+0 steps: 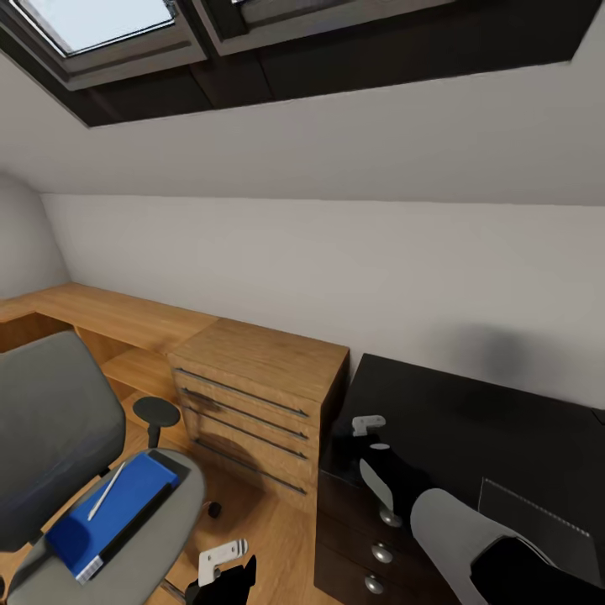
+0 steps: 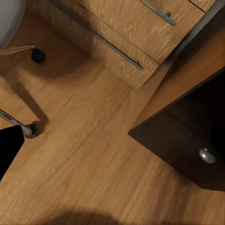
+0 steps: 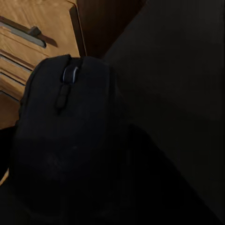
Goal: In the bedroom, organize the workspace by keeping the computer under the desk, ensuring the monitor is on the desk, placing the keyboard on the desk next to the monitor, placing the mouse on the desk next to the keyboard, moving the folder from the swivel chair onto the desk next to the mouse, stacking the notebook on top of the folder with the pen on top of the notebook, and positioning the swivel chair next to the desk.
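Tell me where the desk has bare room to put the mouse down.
The desk is bare from the wall to the notebook, across its middle and back. The near right corner is crowded: notebook and right arm cover it.

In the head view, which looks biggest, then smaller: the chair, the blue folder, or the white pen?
1. Chair, biggest by far.
2. Folder, lying on the chair's seat.
3. Pen, smallest, a thin stick lying on the folder.
All three sit close together, so nearness to the camera doesn't muddle the order.
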Controlling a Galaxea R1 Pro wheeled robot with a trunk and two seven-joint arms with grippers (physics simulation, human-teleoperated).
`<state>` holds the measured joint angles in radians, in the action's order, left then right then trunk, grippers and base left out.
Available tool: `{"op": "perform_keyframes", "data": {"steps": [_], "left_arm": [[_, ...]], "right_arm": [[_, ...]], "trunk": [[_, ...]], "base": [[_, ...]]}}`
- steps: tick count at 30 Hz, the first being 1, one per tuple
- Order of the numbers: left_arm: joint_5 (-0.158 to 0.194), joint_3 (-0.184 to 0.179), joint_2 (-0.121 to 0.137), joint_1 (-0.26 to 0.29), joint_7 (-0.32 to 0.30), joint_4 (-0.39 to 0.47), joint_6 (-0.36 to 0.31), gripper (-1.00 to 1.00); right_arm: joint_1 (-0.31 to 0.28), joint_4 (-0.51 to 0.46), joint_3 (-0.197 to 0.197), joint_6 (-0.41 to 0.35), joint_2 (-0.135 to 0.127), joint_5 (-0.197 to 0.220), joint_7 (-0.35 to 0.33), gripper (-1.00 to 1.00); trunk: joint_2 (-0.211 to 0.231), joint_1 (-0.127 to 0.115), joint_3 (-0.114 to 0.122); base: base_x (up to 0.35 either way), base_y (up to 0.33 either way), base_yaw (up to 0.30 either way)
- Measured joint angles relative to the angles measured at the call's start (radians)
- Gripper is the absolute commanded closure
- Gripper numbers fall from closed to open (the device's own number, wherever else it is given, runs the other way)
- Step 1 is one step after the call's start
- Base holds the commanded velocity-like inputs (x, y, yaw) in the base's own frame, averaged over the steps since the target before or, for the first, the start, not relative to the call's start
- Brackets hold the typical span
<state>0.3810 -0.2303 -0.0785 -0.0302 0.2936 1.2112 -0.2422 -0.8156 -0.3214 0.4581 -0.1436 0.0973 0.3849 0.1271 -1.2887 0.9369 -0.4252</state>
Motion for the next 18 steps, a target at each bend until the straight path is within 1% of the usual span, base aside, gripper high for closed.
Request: {"op": "perform_keyframes", "data": {"steps": [3, 4, 6, 7, 9, 10, 11, 13, 14, 15, 17, 18], "left_arm": [[0.0, 0.0, 0.0, 0.0, 0.0, 0.0, -0.002, -1.0], [0.0, 0.0, -0.001, 0.0, 0.0, 0.0, -0.004, -1.0], [-0.002, 0.0, -0.001, 0.0, 0.002, 0.0, -0.005, -1.0], [-0.002, 0.0, -0.001, 0.0, 0.002, 0.0, -0.005, -1.0], [-0.003, 0.0, -0.001, 0.0, 0.003, 0.0, -0.006, -1.0], [-0.003, 0.0, -0.001, 0.0, 0.003, -0.001, -0.006, -1.0], [-0.003, 0.0, -0.001, 0.0, 0.003, -0.001, -0.006, -1.0], [0.0, -0.002, -0.001, 0.0, 0.003, -0.005, -0.006, -1.0], [0.0, -0.002, -0.001, 0.0, 0.003, -0.006, -0.006, -1.0], [0.0, -0.003, -0.001, 0.0, 0.003, -0.008, -0.006, -1.0], [0.0, -0.004, -0.001, -0.001, 0.003, -0.017, -0.009, -1.0], [0.0, -0.005, -0.002, -0.001, 0.002, -0.021, -0.012, -1.0]], "right_arm": [[0.0, -0.038, -0.01, 0.001, -0.001, -0.001, 0.029, 1.0], [0.001, -0.08, -0.016, -0.003, -0.002, -0.001, 0.081, 1.0], [0.002, -0.124, -0.019, -0.011, -0.003, 0.001, 0.138, 1.0], [0.003, -0.147, -0.02, -0.021, -0.003, 0.001, 0.157, 1.0], [0.005, -0.19, -0.02, -0.048, -0.005, 0.001, 0.174, 1.0], [0.013, -0.277, -0.022, -0.095, -0.014, -0.001, 0.186, 1.0], [0.027, -0.338, -0.024, -0.123, -0.024, 0.0, 0.189, 1.0], [0.1, -0.521, -0.051, -0.194, -0.068, 0.007, 0.21, 1.0], [0.12, -0.567, -0.061, -0.207, -0.077, 0.013, 0.219, 1.0], [0.16, -0.661, -0.083, -0.232, -0.091, 0.028, 0.243, 1.0], [0.25, -0.868, -0.113, -0.286, -0.109, 0.056, 0.304, 1.0], [0.309, -1.004, -0.124, -0.331, -0.118, 0.066, 0.351, 1.0]], "trunk": [[0.021, -0.012, 0.009], [0.028, -0.015, 0.013], [0.042, -0.023, 0.019], [0.049, -0.027, 0.022], [0.063, -0.034, 0.028], [0.07, -0.038, 0.032], [0.077, -0.042, 0.035], [0.091, -0.049, 0.041], [0.098, -0.053, 0.044], [0.105, -0.057, 0.047], [0.119, -0.065, 0.053], [0.126, -0.069, 0.056]], "base": [[0.0, 0.0, 0.0], [0.0, 0.0, 0.0], [0.0, 0.0, 0.0], [0.0, 0.0, 0.0], [-0.109, 0.0, 0.0], [-0.247, 0.0, 0.0], [-0.291, 0.0, 0.0], [-0.311, 0.0, 0.0], [-0.322, 0.0, 0.0], [-0.328, 0.0, 0.0], [-0.333, 0.0, 0.0], [-0.322, 0.0, 0.0]]}}
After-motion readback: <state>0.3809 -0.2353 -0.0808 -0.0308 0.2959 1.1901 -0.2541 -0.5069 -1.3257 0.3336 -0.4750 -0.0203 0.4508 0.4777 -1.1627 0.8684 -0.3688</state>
